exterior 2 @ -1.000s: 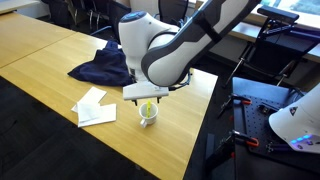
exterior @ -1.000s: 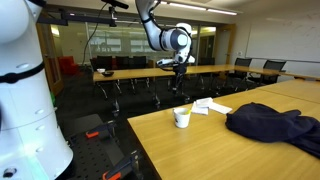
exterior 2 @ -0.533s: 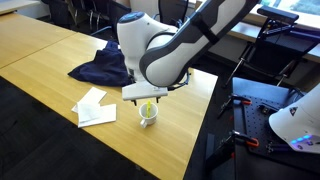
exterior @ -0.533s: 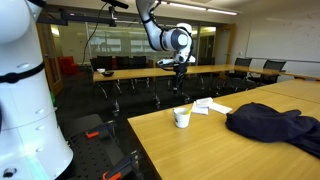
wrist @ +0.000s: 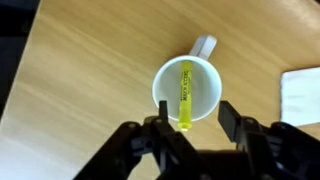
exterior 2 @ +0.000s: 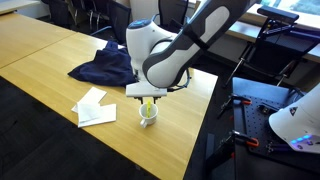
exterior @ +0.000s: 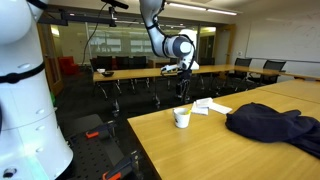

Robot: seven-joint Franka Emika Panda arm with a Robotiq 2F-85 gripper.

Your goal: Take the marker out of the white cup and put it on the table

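Observation:
The white cup (wrist: 187,89) stands on the light-tan table (wrist: 80,80) with its handle pointing up and right in the wrist view. The yellow marker (wrist: 185,95) leans inside it, its upper end sticking out toward the camera. My gripper (wrist: 195,118) hangs right above the cup, its two fingers standing apart on either side of the marker's end, with gaps on both sides. In both exterior views the gripper (exterior: 182,92) is over the cup (exterior: 182,118) (exterior 2: 148,114) near the table's edge. The marker (exterior 2: 148,105) shows as a yellow streak.
A dark cloth bundle (exterior: 275,125) (exterior 2: 100,68) lies further along the table. White papers (exterior: 210,105) (exterior 2: 95,108) lie next to the cup. The table edge (exterior 2: 170,140) is close by the cup. Long tables with black chairs (exterior: 250,70) fill the room behind.
The arm has come down a little toward the cup and shifted slightly sideways. The cup, marker, papers and cloth have not moved.

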